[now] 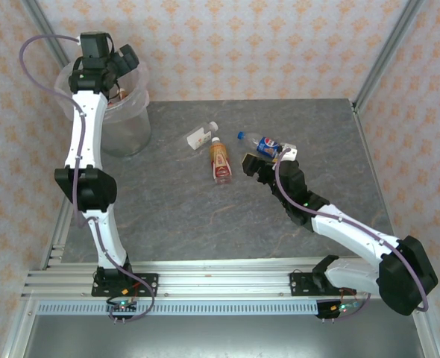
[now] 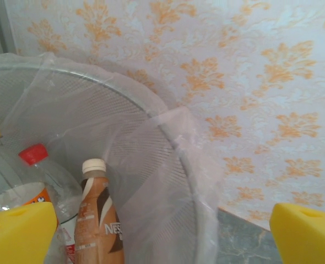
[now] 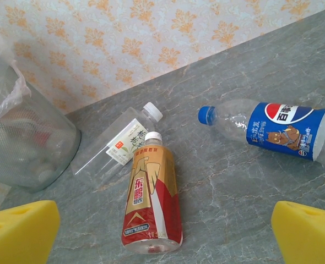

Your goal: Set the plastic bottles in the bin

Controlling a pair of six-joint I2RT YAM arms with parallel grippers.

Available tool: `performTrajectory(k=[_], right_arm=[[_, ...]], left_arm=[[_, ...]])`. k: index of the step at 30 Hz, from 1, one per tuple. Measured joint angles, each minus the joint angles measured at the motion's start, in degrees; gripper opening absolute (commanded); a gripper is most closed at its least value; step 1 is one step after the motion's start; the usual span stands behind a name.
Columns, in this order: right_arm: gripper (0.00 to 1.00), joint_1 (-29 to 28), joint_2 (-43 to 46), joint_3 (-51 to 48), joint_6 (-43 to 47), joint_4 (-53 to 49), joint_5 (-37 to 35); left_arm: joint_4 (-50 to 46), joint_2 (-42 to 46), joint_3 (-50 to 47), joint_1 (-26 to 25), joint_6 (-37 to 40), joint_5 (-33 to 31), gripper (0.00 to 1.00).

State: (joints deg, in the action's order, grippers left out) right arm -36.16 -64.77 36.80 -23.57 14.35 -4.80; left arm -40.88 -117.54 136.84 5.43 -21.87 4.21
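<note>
Above the bin (image 1: 127, 130), the left gripper (image 2: 162, 236) hangs with jaws spread wide and empty, while the right gripper (image 3: 162, 234), likewise agape, hovers by the blue-labelled bottle (image 3: 283, 132) on the table (image 1: 205, 224).

Light was bright, even, pretty soft all over. Shadows on table (image 1: 205, 224) were faint, mostly under arms in top view. Bin (image 2: 140, 154) liner had mild sheen mid-frame in left wrist shot. Yellow fingertips (image 3: 19, 234) at bottom corners of right wrist shot were out of focus. Wallpaper looked bit washed out.
</note>
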Motion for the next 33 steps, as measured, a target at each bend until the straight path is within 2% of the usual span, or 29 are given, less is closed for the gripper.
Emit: performTrajectory(k=[4, 11, 15, 19, 26, 33], right_arm=[[0.99, 0.22, 0.0, 0.0, -0.59, 0.0, -0.42], [0.99, 1.36, 0.0, -0.5, -2.82, 0.2, -1.4], [0.99, 2.36, 0.0, -0.92, -3.93, 0.17, -1.25], [0.99, 2.73, 0.02, -0.92, -4.52, 0.17, -1.27], [0.99, 2.84, 0.02, -0.94, -4.59, 0.17, -1.2], [0.99, 2.95, 0.02, -0.94, -4.79, 0.17, 1.25]], left_arm=[[0.61, 4.31, -3.43, -3.96, 4.13, -1.64, 1.0], [3.3, 13.81, -15.15, -15.45, 17.53, -0.5, 1.0], [3.63, 15.63, -19.54, -17.7, 23.82, 1.9, 1.0], [0.35, 14.08, -19.91, -17.92, 28.83, 4.55, 1.0], [-6.58, 9.38, -21.27, -21.31, 36.04, 3.8, 1.0], [-15.91, -4.83, -12.94, -22.84, 39.63, 2.6, 1.0]])
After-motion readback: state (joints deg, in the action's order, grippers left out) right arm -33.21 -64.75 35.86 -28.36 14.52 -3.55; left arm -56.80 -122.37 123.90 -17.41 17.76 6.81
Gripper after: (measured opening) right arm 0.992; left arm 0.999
